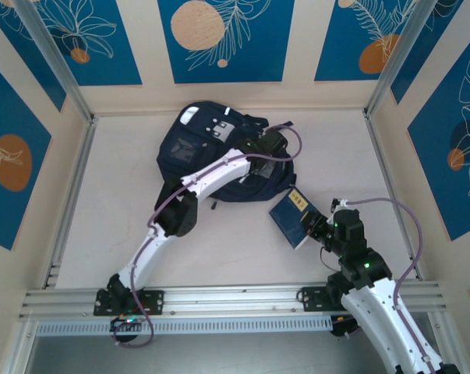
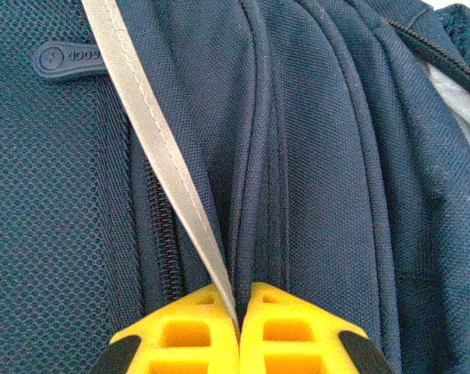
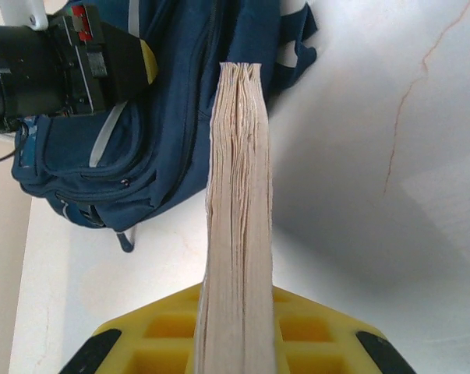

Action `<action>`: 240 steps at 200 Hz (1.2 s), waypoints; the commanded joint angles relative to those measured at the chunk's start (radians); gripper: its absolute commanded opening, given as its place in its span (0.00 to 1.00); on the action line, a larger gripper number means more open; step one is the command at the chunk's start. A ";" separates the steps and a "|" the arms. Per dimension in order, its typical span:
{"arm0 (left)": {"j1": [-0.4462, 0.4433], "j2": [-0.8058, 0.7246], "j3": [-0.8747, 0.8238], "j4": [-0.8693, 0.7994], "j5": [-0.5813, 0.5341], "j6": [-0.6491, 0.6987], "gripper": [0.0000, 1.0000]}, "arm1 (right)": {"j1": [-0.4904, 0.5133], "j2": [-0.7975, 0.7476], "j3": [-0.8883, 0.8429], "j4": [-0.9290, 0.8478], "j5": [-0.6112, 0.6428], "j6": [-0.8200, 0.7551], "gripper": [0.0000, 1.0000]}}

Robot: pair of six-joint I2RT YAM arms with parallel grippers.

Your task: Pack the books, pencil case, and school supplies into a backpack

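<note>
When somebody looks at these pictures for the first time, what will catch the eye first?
The large navy backpack lies at the far middle of the table, and the left gripper is shut on its fabric, right at a white reflective stripe. Beside the pack, on the right and nearer the arms, the right gripper holds a navy book with a yellow label, its pale page edges facing the wrist camera.
</note>
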 commanded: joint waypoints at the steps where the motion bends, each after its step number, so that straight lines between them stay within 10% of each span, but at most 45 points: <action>1: 0.041 -0.155 -0.110 -0.042 0.033 -0.024 0.00 | -0.004 -0.018 0.072 0.006 -0.009 -0.048 0.00; 84: 0.069 -0.602 -0.394 0.009 0.168 0.020 0.00 | 0.000 -0.042 0.127 0.076 -0.155 -0.014 0.00; 167: 0.192 -0.914 -0.604 0.084 0.517 0.042 0.00 | 0.003 0.006 -0.107 0.563 -0.368 0.430 0.00; 240: 0.259 -1.076 -0.771 0.206 0.748 -0.008 0.00 | 0.218 0.266 -0.061 0.830 -0.231 0.502 0.00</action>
